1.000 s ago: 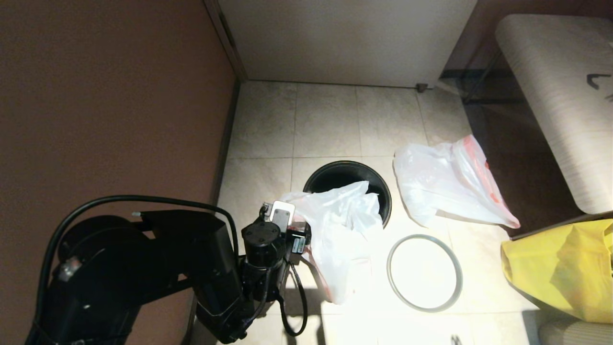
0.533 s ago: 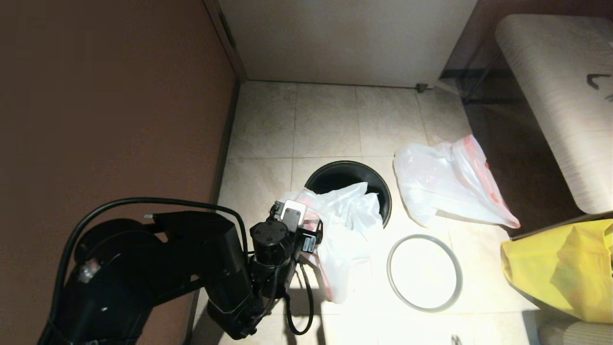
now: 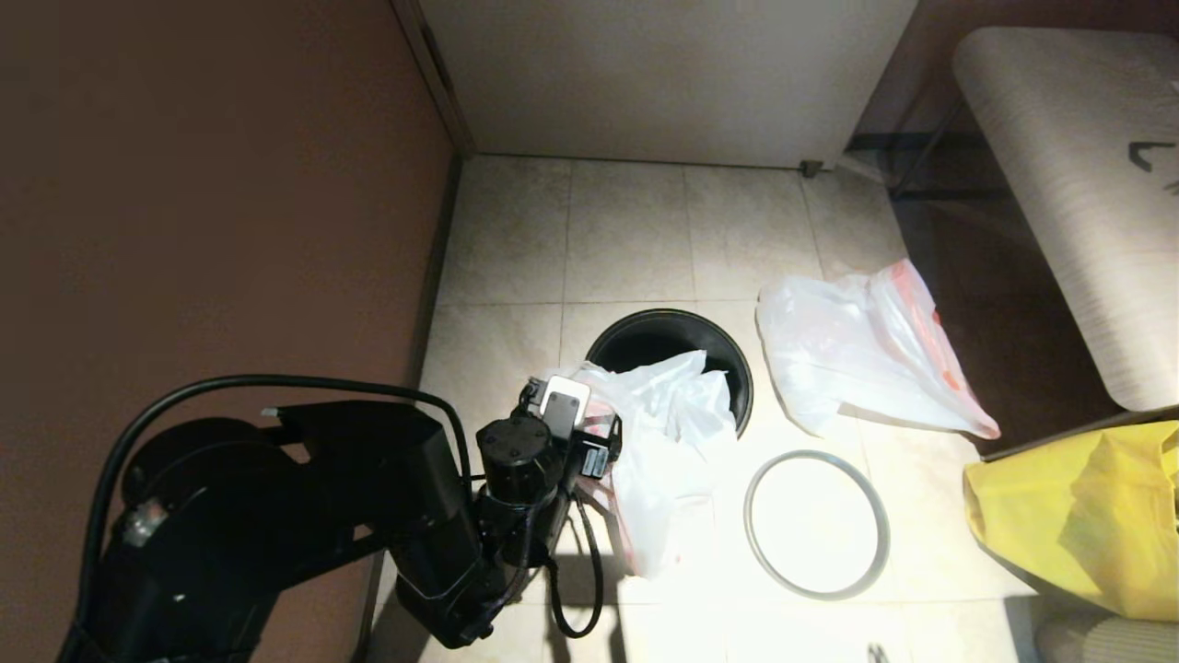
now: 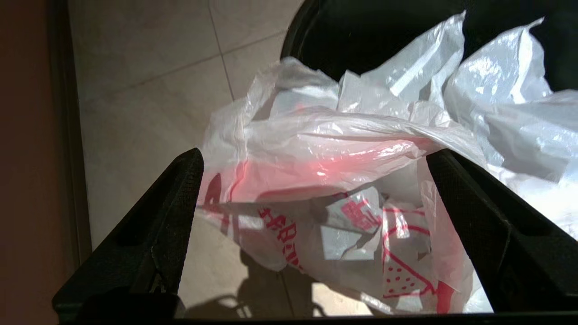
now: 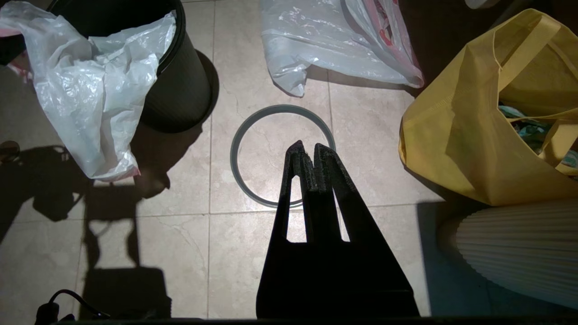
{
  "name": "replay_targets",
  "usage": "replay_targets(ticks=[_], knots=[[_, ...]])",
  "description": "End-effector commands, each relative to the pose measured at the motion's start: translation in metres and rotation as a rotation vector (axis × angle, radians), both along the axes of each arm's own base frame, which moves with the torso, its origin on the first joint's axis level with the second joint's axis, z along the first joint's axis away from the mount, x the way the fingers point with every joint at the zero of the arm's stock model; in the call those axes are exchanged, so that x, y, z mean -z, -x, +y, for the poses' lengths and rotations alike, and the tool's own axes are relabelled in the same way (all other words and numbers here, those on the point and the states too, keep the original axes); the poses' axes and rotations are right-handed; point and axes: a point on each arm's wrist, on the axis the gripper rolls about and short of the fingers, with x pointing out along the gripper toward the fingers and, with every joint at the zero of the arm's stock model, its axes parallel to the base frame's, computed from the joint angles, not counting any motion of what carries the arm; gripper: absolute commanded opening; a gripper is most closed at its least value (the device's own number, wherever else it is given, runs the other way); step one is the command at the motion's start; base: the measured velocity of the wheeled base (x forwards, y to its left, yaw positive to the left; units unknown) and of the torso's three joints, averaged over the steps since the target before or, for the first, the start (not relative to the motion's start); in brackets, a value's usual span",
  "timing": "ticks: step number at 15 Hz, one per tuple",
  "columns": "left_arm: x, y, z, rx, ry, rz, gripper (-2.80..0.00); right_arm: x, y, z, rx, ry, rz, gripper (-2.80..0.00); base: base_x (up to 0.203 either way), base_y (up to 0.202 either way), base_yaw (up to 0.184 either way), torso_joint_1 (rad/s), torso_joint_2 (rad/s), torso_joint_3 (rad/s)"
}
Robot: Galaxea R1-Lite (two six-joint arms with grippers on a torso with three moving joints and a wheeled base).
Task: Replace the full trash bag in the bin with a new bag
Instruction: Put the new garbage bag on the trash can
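Note:
The black bin [image 3: 645,336] stands on the tiled floor with its grey hoop [image 3: 749,525] lying off it, near and to the right. A flat white bag with a pink band and red print, the new bag [image 3: 663,460], is draped over the bin's near rim and hangs down to the floor. My left gripper [image 4: 311,167] is open at the near rim, its jaws wide apart on either side of the bag's pink edge [image 4: 316,149]. A puffier white bag, the full trash bag [image 3: 847,359], lies right of the bin. My right gripper [image 5: 309,149] is shut above the hoop [image 5: 233,153].
A big yellow bag [image 3: 1078,525] sits at the near right, beside a ribbed beige object [image 5: 519,243]. A padded bench [image 3: 1078,184] fills the far right. A brown wall [image 3: 230,184] runs along the left, close to the bin.
My left arm has shifted a little to the right, toward the bin. The draped bag's upper fold lies at the rim almost as before. The other bag and the hoop have not moved.

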Motion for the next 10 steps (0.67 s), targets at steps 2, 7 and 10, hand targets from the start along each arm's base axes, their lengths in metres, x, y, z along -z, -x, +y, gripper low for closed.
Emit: replay_targets(ticks=[2, 7, 10], knots=[[-0.0047, 0.0012, -0.0008, 0.001, 0.008, -0.015, 0.0, 0.0004, -0.0002, 0.0, -0.001, 0.001, 0.002, -2.8, 0.0, 0.0, 0.0, 0.0, 0.0, 0.0], [-0.0057, 0.0007, -0.0012, 0.001, 0.009, -0.019, -2.8, 0.0004, -0.0002, 0.0, -0.001, 0.0, 0.002, -2.8, 0.0, 0.0, 0.0, 0.0, 0.0, 0.0], [-0.0139, -0.0001, -0.0032, 0.006, 0.022, -0.043, -2.8, 0.0004, -0.0002, 0.0, 0.0, -0.001, 0.002, -2.8, 0.0, 0.0, 0.0, 0.0, 0.0, 0.0]])
